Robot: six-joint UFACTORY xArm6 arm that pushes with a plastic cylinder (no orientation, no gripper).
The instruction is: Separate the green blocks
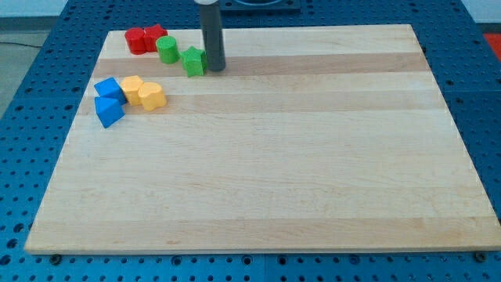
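Note:
A green cylinder stands near the view's top left. A green star-shaped block lies just to its lower right, a small gap between them. My tip rests on the board right against the star block's right side. The dark rod rises straight up from the tip and leaves the view at the top.
Two red blocks sit left of the green cylinder, at the wooden board's top left corner. Two yellow blocks and two blue blocks cluster lower down by the left edge. Blue perforated table surrounds the board.

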